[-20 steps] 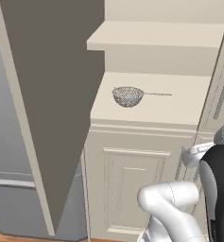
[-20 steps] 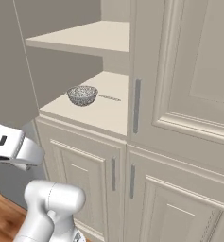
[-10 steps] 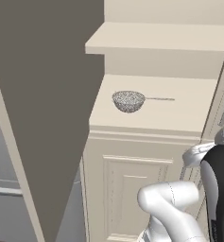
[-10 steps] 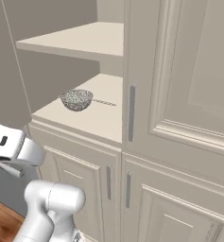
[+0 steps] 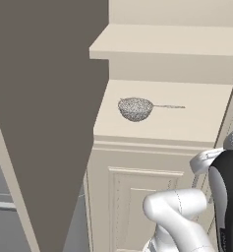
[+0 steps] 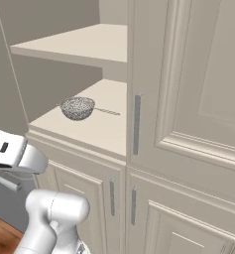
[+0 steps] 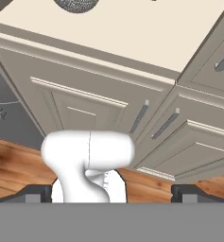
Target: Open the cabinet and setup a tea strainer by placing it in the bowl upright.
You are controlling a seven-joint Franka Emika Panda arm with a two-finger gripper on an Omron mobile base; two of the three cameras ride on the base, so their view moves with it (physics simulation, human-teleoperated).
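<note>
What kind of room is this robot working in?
Most likely a kitchen: a tall cream cabinet with one door open, a metal tea strainer on its shelf, and a wooden floor.

3 views, all close on the open cabinet.
The left base view looks forward and down from behind the arm's left, past the swung-out door onto the shelf. The right base view faces the same shelf from the arm's right, with the closed door beside it. Both share the strainer on that shelf. The hand view looks down from above across the shelf edge and the lower doors to the floor.
</note>
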